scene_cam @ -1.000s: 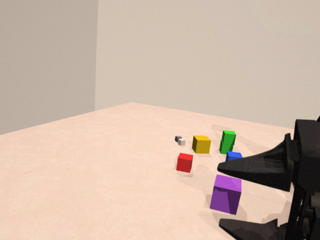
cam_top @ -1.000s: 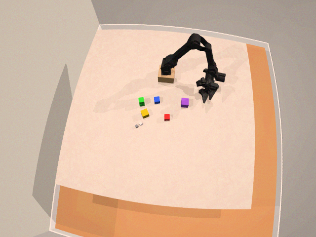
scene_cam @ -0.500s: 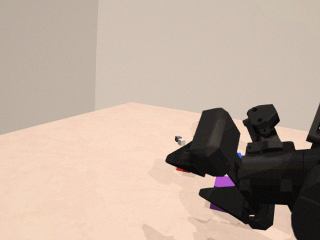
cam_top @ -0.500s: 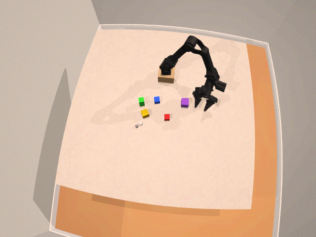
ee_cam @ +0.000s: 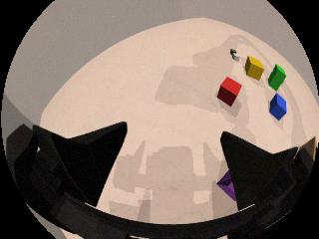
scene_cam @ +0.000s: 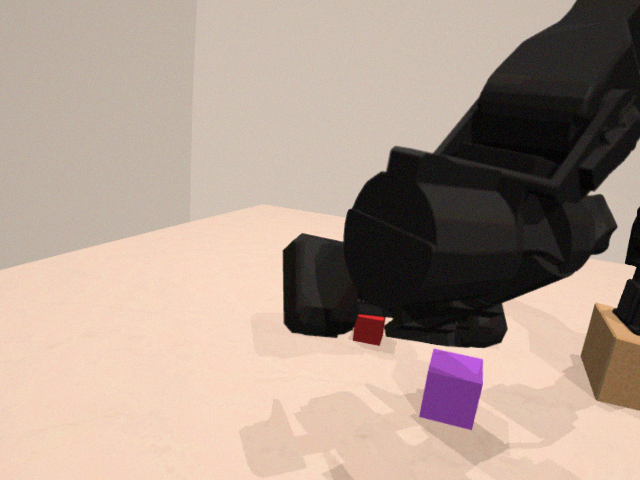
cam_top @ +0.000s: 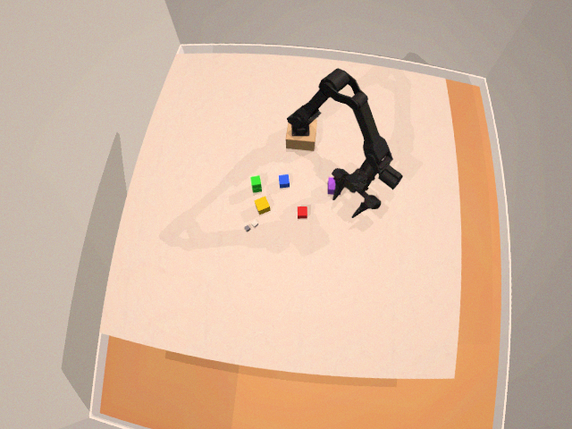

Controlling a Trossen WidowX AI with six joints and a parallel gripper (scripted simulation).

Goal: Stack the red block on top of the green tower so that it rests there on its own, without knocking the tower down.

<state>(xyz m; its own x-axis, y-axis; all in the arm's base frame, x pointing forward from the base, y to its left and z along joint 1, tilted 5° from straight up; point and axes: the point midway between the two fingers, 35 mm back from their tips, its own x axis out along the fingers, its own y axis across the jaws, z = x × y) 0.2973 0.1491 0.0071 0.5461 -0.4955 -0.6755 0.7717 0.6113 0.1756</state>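
Plain grey walls stood behind a pale, matte bench [cam_top: 277,299] bordered by an orange strip along its near and right edges. Above it the gripper [cam_top: 347,204] hung with its jaws spread wide and nothing between them, its two dark fingertips pointing down toward the surface in the wrist view. One finger stood just beside the purple block [cam_top: 331,185], which showed only as a corner behind that finger in the wrist view; whether they touched could not be told. In the exterior view the arm's dark body filled the right half of the picture and hid most of the other blocks.

The red block [cam_top: 302,212] sat flat on the bench, near the gripper on its left in the top view, apart from every neighbour, with bare surface on all sides. As a cube it had no long axis; its faces lay roughly square to the picture in the top view. Further left, the green tower [cam_top: 256,183] stood upright, the yellow block [cam_top: 262,204] just below it in the picture and the blue block [cam_top: 283,180] near its right side. Two tiny grey pieces [cam_top: 250,226] lay beyond the yellow block. The arm's tan base block [cam_top: 301,137] stood behind the group. No writing or marks were readable on anything.
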